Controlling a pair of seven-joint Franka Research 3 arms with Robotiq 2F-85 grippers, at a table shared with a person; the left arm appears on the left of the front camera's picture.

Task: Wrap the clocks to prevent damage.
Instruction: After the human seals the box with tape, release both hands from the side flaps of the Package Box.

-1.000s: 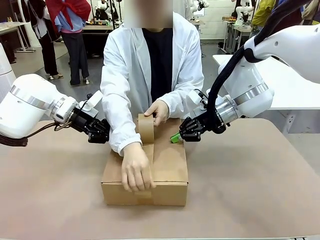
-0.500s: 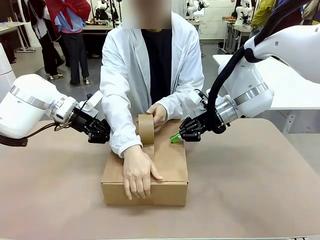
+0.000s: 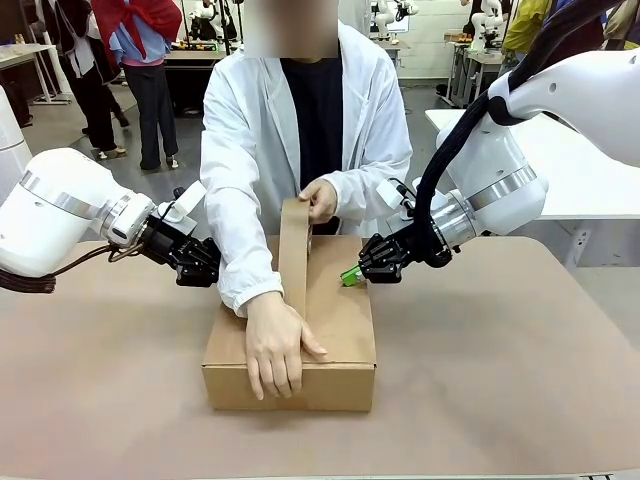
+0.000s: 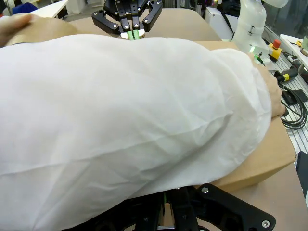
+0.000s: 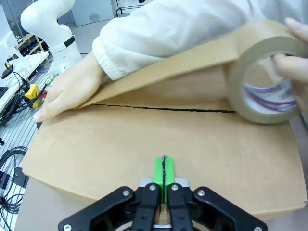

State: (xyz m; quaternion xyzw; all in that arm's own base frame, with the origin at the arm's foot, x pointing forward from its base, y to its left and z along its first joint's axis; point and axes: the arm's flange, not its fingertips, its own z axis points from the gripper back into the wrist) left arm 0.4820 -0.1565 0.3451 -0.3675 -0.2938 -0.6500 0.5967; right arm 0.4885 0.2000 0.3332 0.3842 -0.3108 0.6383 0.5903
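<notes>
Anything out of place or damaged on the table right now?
Nothing stands out. The cardboard box sits flat and undamaged with its flaps closed, while the person stretches a strip from the tape roll along its seam. Both robot hands are shut, flanking the box.

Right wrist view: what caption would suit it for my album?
A person's hand pins brown tape across a cardboard box while the other pulls the tape roll; shut green-padded fingers wait nearby.

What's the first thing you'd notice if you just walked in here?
A person in a white coat pulling a long strip off a brown tape roll over the cardboard box in the middle of the table. On each side of the box waits a robot, left gripper and right gripper, fingers shut.
</notes>
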